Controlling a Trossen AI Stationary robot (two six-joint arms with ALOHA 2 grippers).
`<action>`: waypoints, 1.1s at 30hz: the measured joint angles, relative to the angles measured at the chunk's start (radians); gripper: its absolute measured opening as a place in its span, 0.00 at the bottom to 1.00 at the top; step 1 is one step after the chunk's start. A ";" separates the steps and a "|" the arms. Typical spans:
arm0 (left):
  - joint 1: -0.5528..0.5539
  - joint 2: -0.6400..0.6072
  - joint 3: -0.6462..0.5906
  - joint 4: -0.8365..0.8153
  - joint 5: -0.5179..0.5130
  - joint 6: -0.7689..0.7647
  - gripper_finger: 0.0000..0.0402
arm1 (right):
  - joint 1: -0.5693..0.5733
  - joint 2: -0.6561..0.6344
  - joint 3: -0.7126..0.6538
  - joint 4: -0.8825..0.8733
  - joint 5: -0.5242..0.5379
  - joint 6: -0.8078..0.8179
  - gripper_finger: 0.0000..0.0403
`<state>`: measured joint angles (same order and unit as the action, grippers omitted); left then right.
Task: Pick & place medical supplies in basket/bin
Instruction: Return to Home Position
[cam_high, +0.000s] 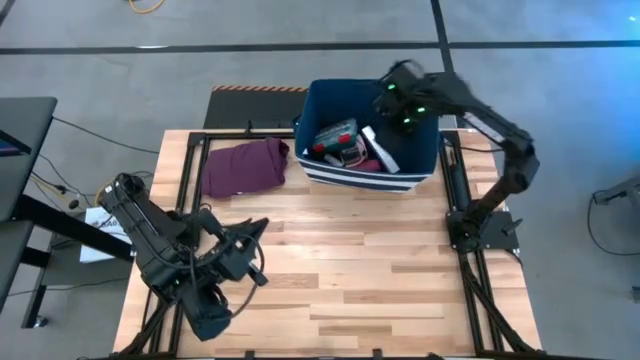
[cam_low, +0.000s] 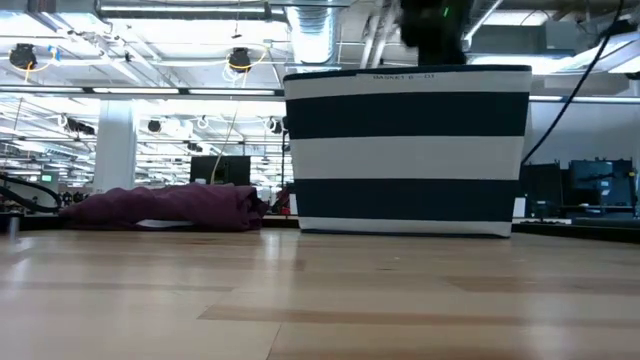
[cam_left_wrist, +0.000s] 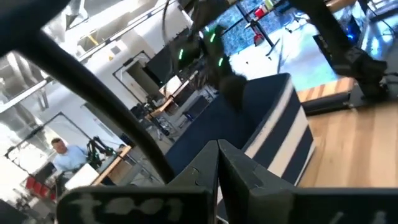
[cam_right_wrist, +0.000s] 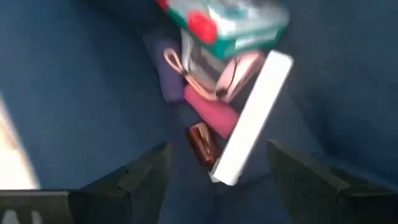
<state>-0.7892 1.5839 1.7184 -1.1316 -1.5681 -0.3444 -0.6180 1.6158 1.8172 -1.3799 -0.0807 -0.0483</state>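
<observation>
**Navy-blue fabric bin** (cam_high: 312, 112): upright with its top open, at the far edge of the table (cam_high: 350, 260); its outer wall is banded navy and white. Contents are heaped on the bin floor. **Teal box** (cam_right_wrist: 236, 25), with a red mark, lies flat. **Long white pill organizer** (cam_right_wrist: 252, 121) lies slanted across the heap. **Pink pouch** (cam_right_wrist: 211, 113) lies partly under it. **Small maroon roll** (cam_right_wrist: 202, 144) lies just beside one end of the organizer.

- A pale wooden plank table top (cam_high: 350, 290) stands on a grey concrete floor (cam_high: 300, 25) crossed by dark lines.
- A black flat desk (cam_high: 20, 120) sits at the table's 9 o'clock.
- A thin orange cable (cam_high: 145, 6) lies on the floor at 11 o'clock.
- A black-and-yellow striped strip (cam_high: 260, 89) runs along the table's 12 o'clock edge.
- Seen level across the table, round black ceiling lamps (cam_low: 238, 60) and a ribbed silver duct (cam_low: 310, 30) hang at 12 o'clock, a white square pillar (cam_low: 115, 140) rises at 9 o'clock, and dark monitors (cam_low: 600, 185) stand at 3 o'clock.
</observation>
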 joint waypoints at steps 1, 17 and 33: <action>0.005 -0.012 0.000 0.000 0.000 -0.007 0.00 | 0.011 -0.022 0.030 -0.015 0.001 -0.004 0.64; -0.018 -0.564 -0.288 -0.414 0.210 -0.574 0.00 | 0.277 -0.676 -0.338 0.175 -0.203 -0.185 0.64; -0.065 -0.873 -1.138 0.503 0.269 -0.332 0.00 | 0.389 -1.377 -1.117 0.785 -0.282 0.049 0.65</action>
<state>-0.8544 0.7106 0.5802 -0.6282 -1.2991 -0.6767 -0.2285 0.2388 0.7007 -0.5951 -0.3624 0.0010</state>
